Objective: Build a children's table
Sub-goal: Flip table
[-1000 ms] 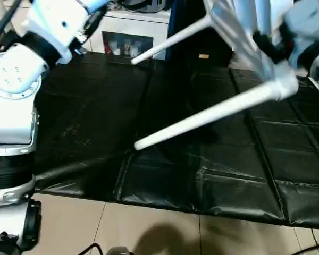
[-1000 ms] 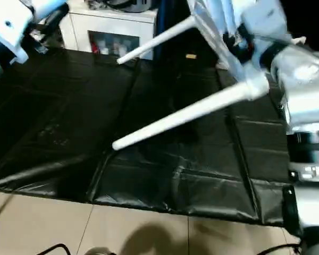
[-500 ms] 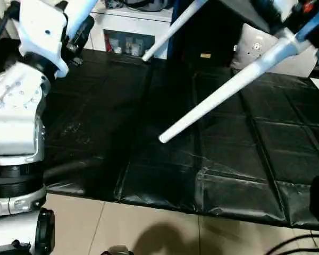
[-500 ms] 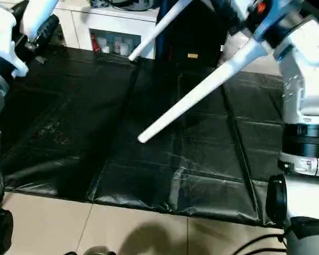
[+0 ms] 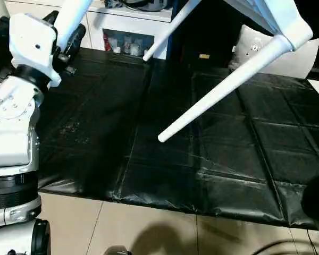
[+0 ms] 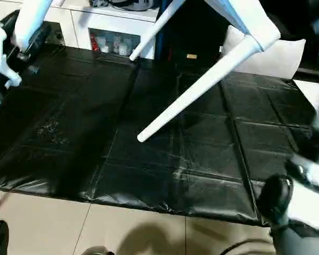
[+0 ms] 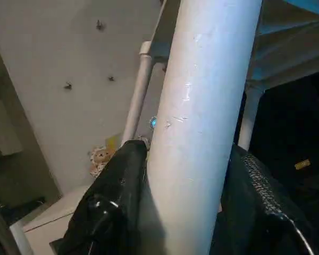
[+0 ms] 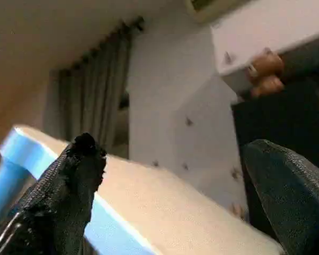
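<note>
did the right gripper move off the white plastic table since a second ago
Yes. It gripped the white plastic table by the corner socket above the black mat; now it stands apart with fingers open.

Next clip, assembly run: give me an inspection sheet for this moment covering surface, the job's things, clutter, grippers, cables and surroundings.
Surface: black creased mat on a table top above a pale tiled floor.
Job's things: white children's table held tilted in the air; one leg slants down over the mat, another leg points toward the cabinet.
Clutter: no loose item lies on the mat.
Grippers: left gripper shut on a table leg, a black finger on each side; right gripper open, fingers apart, nothing between them.
Cables: dark cable on the floor at the near right.
Surroundings: white cabinet with small items on a shelf; a white cushion-like thing behind the mat.
</note>
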Available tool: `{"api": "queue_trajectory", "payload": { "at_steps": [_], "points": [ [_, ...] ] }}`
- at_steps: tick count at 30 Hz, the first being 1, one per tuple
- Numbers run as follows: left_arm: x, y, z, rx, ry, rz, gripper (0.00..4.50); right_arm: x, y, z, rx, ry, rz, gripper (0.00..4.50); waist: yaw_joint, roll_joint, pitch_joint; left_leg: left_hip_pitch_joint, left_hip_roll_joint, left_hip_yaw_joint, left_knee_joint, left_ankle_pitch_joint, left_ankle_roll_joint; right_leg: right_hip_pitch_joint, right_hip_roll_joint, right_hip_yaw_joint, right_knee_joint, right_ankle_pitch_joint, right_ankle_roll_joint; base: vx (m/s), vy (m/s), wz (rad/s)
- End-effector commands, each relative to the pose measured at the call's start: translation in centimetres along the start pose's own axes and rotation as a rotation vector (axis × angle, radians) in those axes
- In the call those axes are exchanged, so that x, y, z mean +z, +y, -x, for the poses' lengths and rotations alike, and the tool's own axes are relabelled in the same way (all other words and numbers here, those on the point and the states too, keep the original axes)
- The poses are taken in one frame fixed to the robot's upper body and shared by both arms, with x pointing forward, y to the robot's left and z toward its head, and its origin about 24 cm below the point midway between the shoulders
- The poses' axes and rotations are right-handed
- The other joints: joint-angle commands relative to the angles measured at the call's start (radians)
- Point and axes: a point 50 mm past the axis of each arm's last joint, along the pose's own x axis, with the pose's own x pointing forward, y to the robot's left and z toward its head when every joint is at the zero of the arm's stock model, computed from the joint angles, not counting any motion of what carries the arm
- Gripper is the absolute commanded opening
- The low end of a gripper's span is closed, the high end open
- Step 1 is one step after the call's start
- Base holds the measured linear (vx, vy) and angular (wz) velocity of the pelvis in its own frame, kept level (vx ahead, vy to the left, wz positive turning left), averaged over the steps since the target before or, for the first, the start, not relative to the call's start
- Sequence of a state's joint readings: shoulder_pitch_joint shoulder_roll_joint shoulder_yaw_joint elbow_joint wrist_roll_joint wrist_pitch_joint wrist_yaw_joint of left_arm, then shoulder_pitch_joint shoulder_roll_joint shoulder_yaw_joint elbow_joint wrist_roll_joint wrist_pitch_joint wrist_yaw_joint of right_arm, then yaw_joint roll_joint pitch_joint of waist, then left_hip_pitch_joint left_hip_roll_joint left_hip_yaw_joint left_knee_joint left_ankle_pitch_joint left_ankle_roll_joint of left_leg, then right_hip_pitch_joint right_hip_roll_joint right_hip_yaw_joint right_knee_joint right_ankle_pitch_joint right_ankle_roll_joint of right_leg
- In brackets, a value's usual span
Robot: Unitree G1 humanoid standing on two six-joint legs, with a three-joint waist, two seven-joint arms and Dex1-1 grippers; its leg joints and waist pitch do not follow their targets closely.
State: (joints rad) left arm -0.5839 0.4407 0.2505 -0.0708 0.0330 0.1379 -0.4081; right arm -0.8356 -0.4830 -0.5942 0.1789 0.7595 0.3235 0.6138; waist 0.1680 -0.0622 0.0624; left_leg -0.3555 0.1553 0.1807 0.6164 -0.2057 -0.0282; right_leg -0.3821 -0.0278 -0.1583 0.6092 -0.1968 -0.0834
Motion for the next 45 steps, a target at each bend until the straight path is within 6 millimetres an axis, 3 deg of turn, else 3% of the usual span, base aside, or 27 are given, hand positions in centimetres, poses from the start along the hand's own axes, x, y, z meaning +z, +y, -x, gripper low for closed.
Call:
{"api": "queue_trajectory", "payload": {
  "at_steps": [1,3,5,8,9,10,11,15,17,19,22,26,30,32,37,39,42,45],
  "points": [
    [-0.8,0.2,0.3,0.035,0.011,0.068,1.83,-1.4,-0.9,1.5,-0.063,0.056,-0.039,4.50,-0.004,-0.001,-0.070,0.004,0.084,-0.040,-0.064,-0.060,0.071,0.057,-0.150,0.087,-0.104,-0.312,0.071,0.000,0.000,0.00],
    [-0.9,0.1,0.4,0.027,0.008,0.070,1.82,-2.5,-1.1,2.5,-0.085,0.090,-0.059,4.50,-0.006,-0.004,-0.073,0.005,0.083,-0.040,-0.063,-0.063,0.064,0.057,-0.149,0.084,-0.105,-0.328,0.075,0.000,0.000,0.00],
    [-1.0,0.0,0.6,0.012,0.005,0.069,1.82,-5.2,-1.1,4.9,-0.121,0.170,-0.103,4.50,-0.007,-0.009,-0.072,0.007,0.085,-0.041,-0.064,-0.066,0.067,0.055,-0.150,0.084,-0.107,-0.340,0.080,0.000,0.000,0.00],
    [-1.1,-0.1,0.7,0.009,0.005,0.068,1.81,-6.2,-1.1,5.8,-0.138,0.198,-0.124,4.50,-0.005,-0.005,-0.072,0.008,0.088,-0.042,-0.065,-0.067,0.067,0.053,-0.153,0.085,-0.107,-0.339,0.075,0.000,0.000,0.00],
    [-1.2,-0.2,0.8,0.006,0.007,0.069,1.81,-8.7,-0.9,7.2,-0.156,0.278,-0.150,4.50,-0.007,-0.009,-0.073,0.007,0.089,-0.042,-0.065,-0.063,0.066,0.053,-0.153,0.085,-0.105,-0.333,0.071,0.000,0.000,0.00],
    [-1.2,-0.2,0.9,0.005,0.007,0.069,1.80,-9.4,-0.8,7.6,-0.160,0.303,-0.158,4.50,-0.006,-0.005,-0.072,0.006,0.090,-0.043,-0.065,-0.060,0.065,0.051,-0.155,0.085,-0.104,-0.327,0.065,0.000,0.000,0.00],
    [-1.3,-0.3,0.9,0.002,0.009,0.073,1.78,-11.4,-0.2,8.3,-0.159,0.370,-0.176,4.50,-0.006,-0.010,-0.073,0.007,0.091,-0.042,-0.065,-0.064,0.062,0.053,-0.157,0.086,-0.105,-0.330,0.062,0.000,0.000,0.00],
    [-1.4,-0.4,1.0,-0.006,0.011,0.078,1.77,-13.4,0.4,8.3,-0.172,0.436,-0.187,4.50,-0.008,-0.004,-0.070,0.012,0.093,-0.045,-0.067,-0.076,0.050,0.050,-0.160,0.087,-0.107,-0.351,0.049,0.000,0.000,0.00],
    [-1.5,-0.7,1.1,-0.027,0.013,0.084,1.77,-16.2,1.0,8.0,-0.207,0.520,-0.174,4.50,-0.011,-0.006,-0.070,0.010,0.099,-0.047,-0.069,-0.071,0.043,0.051,-0.161,0.090,-0.099,-0.323,0.036,0.000,0.000,0.00],
    [-1.6,-0.8,1.1,-0.033,0.014,0.083,1.77,-16.9,1.2,7.8,-0.212,0.535,-0.176,4.50,-0.013,-0.003,-0.069,0.011,0.095,-0.045,-0.069,-0.079,0.036,0.052,-0.166,0.092,-0.102,-0.331,0.021,0.000,0.000,0.00],
    [-1.6,-0.9,1.1,-0.036,0.014,0.083,1.74,-17.9,1.6,7.3,-0.200,0.550,-0.187,4.50,-0.014,-0.004,-0.070,0.013,0.101,-0.046,-0.071,-0.087,0.034,0.052,-0.167,0.094,-0.098,-0.321,0.007,0.000,0.000,0.00],
    [-1.8,-1.2,1.2,-0.042,0.022,0.087,1.72,-20.4,2.6,5.9,-0.212,0.601,-0.186,4.50,-0.016,-0.003,-0.071,0.012,0.106,-0.047,-0.071,-0.070,0.027,0.052,-0.170,0.098,-0.084,-0.258,-0.032,0.000,0.000,0.00],
    [-1.9,-1.4,1.3,-0.046,0.025,0.090,1.72,-21.0,3.0,5.2,-0.220,0.585,-0.201,4.50,-0.015,-0.004,-0.068,0.013,0.106,-0.045,-0.071,-0.083,0.023,0.053,-0.171,0.102,-0.089,-0.289,-0.031,0.000,0.000,0.00],
    [-2.4,-1.9,1.6,-0.057,0.043,0.116,1.71,-20.6,4.5,4.3,-0.086,0.545,-0.251,4.50,-0.015,-0.003,-0.070,0.014,0.115,-0.050,-0.073,-0.073,0.026,0.053,-0.170,0.103,-0.078,-0.241,-0.037,0.000,0.000,0.00],
    [-3.8,-3.1,2.6,-0.088,0.082,0.180,1.71,-19.1,5.8,4.5,0.075,0.510,-0.263,4.50,-0.011,-0.002,-0.070,0.012,0.115,-0.049,-0.073,-0.053,0.037,0.054,-0.173,0.106,-0.074,-0.187,-0.041,0.000,0.000,0.00],
    [-4.8,-3.9,3.2,-0.107,0.114,0.196,1.68,-18.3,6.2,5.0,0.133,0.502,-0.250,4.50,-0.006,0.003,-0.067,0.013,0.113,-0.048,-0.074,-0.073,0.036,0.054,-0.171,0.105,-0.083,-0.220,-0.024,0.000,0.000,0.00],
    [-5.9,-4.6,3.9,-0.113,0.153,0.216,1.66,-17.0,6.7,5.6,0.176,0.496,-0.240,4.50,-0.004,0.001,-0.065,0.017,0.110,-0.049,-0.077,-0.107,0.035,0.053,-0.168,0.102,-0.100,-0.297,0.026,0.000,0.000,0.00],
    [-6.7,-4.9,4.5,-0.109,0.185,0.228,1.58,-15.8,8.0,6.5,0.205,0.493,-0.247,4.50,-0.004,0.007,-0.066,0.019,0.111,-0.053,-0.079,-0.128,0.027,0.051,-0.167,0.100,-0.106,-0.320,0.046,0.000,0.000,0.00]
  ]
}}
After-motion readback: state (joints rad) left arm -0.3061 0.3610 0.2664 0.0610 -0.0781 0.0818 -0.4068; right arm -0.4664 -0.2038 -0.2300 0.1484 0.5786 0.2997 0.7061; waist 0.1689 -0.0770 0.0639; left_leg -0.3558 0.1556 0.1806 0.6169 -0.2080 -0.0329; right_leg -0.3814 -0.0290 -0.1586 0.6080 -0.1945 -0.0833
